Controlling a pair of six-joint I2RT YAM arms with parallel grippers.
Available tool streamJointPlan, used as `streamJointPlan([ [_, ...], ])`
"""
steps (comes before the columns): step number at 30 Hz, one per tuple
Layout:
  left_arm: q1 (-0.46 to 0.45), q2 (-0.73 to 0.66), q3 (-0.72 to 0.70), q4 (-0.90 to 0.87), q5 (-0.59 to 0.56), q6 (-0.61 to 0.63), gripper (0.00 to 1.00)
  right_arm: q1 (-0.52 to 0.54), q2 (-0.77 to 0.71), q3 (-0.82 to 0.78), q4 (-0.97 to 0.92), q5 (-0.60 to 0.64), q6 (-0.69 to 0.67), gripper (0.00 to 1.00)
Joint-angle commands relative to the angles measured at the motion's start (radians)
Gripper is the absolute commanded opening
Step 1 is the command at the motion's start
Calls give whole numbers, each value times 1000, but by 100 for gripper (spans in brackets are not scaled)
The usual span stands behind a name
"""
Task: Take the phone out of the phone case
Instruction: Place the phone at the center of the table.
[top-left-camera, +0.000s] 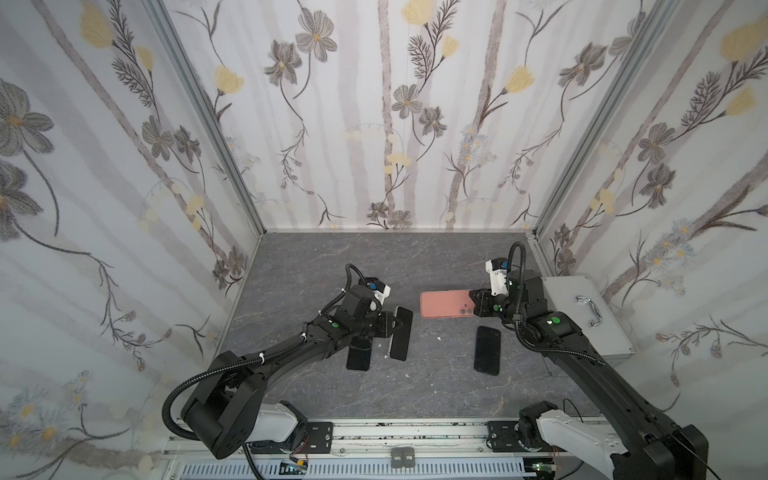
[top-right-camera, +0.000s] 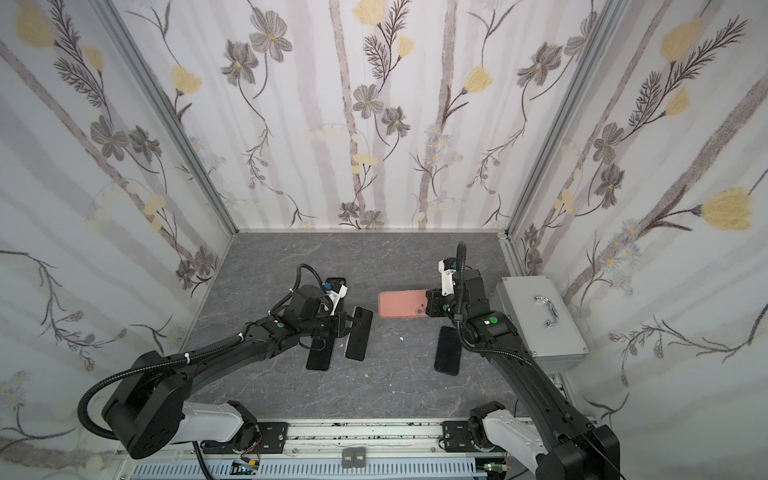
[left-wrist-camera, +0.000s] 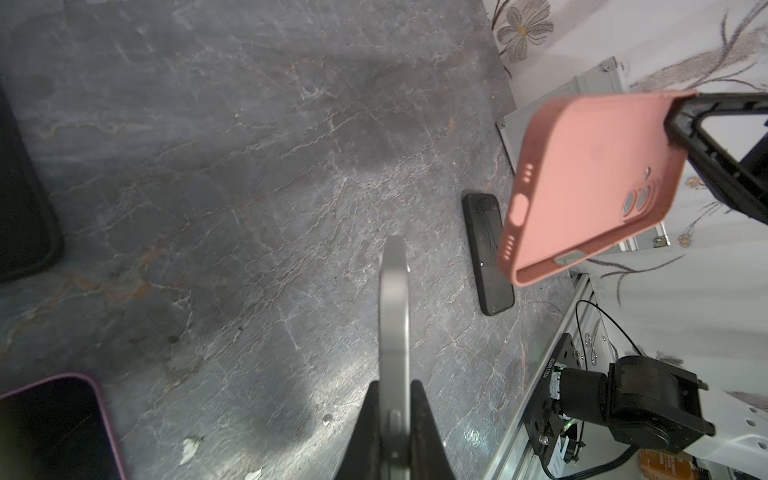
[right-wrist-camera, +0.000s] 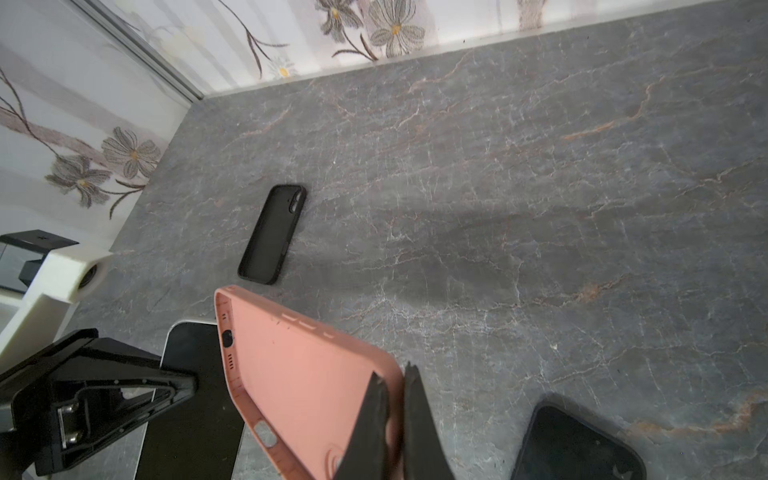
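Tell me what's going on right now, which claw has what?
Left gripper shut on the phone, held off the table. Right gripper shut on the empty pink case. Phone and case apart; nothing between them.

My table (top-left-camera: 436, 386) looks like matt grey veined stone. The pink phone case (top-left-camera: 444, 304) seems soft, matt silicone; the phone (top-left-camera: 402, 332) shows a glossy black glass face and brushed metal edge. At right, a dull metal box (top-left-camera: 582, 316).

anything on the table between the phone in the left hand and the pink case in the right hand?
No. Between the phone and the pink case both top views show only bare table; the two are held apart.
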Motion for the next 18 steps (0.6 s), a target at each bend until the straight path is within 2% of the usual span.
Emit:
streamJointPlan([
  [1, 1, -3, -31, 49, -11, -67, 0, 9, 27, -12, -74, 15, 21, 0],
  [8, 1, 27, -57, 49, -27, -89, 0, 110, 128, -29, -114, 29, 57, 0],
  [18, 21, 102, -30, 52, -52, -109, 0, 122, 207, -65, -52, 14, 140, 0],
])
